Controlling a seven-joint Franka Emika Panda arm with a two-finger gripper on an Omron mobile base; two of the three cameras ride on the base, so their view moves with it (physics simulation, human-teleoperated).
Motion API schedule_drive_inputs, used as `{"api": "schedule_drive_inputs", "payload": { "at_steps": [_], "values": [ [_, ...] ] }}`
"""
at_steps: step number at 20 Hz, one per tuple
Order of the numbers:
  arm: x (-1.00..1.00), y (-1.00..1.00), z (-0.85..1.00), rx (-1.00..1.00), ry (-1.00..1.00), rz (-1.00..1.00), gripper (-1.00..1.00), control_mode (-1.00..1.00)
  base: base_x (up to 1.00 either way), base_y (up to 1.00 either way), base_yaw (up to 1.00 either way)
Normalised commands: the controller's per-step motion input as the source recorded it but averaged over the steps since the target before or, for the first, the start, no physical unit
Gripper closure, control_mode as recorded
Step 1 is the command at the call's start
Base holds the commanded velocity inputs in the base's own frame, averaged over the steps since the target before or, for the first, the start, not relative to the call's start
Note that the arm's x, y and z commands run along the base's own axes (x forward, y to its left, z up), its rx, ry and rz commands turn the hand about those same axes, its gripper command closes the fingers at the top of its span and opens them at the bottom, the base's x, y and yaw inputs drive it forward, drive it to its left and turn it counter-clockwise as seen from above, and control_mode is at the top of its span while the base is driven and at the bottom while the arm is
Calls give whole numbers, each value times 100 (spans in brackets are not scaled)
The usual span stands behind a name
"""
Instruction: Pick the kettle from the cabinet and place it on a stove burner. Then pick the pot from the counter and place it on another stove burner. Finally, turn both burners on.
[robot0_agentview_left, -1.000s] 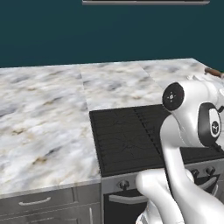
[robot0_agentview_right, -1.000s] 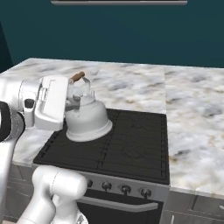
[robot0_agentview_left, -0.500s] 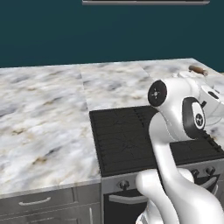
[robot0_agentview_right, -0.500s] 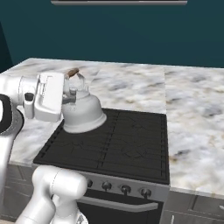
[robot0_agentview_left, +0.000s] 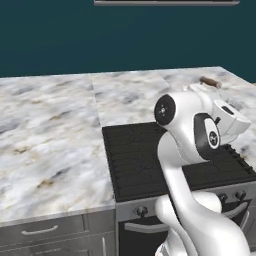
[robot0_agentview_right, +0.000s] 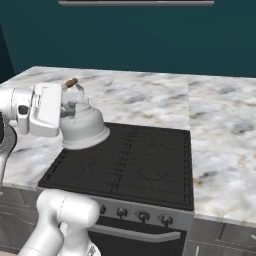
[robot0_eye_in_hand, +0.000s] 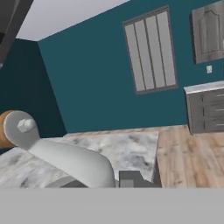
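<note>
My gripper (robot0_agentview_right: 66, 100) is shut on the thin arched handle of the silvery-white kettle (robot0_agentview_right: 84, 128). The kettle hangs tilted above the back left part of the black stove burners (robot0_agentview_right: 140, 160), over the cooktop's left edge. Its brown wooden piece (robot0_agentview_right: 71, 82) sticks up beside the hand. In the left base view the arm hides most of the kettle; the wooden piece (robot0_agentview_left: 210, 81) shows past the hand, above the burners (robot0_agentview_left: 135, 155). Close up in the hand view are the kettle's handle (robot0_eye_in_hand: 70, 159) and one dark fingertip (robot0_eye_in_hand: 131, 178). The pot is out of view.
Veined marble counter (robot0_agentview_left: 45, 135) runs left of the stove and continues on its right (robot0_agentview_right: 220, 125). Dark round knobs (robot0_agentview_right: 143, 216) line the stove's front. A teal wall stands behind. The hand view looks out at a louvred window (robot0_eye_in_hand: 151, 50) and grey drawers (robot0_eye_in_hand: 205, 107).
The hand and the kettle have shifted a little to the left and slightly up. The grip on the handle is unchanged, and the stove and counter have stayed put.
</note>
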Motion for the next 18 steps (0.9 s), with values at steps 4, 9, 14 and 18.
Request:
{"api": "schedule_drive_inputs", "payload": {
  "at_steps": [4,9,14,18],
  "values": [
    [18,27,-21,0,0,6,100,-100,0,0,0],
    [25,21,-18,3,0,5,100,-100,0,0,0],
    [45,9,-16,7,1,5,100,-100,0,0,0],
    [55,6,-20,8,0,3,100,-100,0,0,0]
  ]
}}
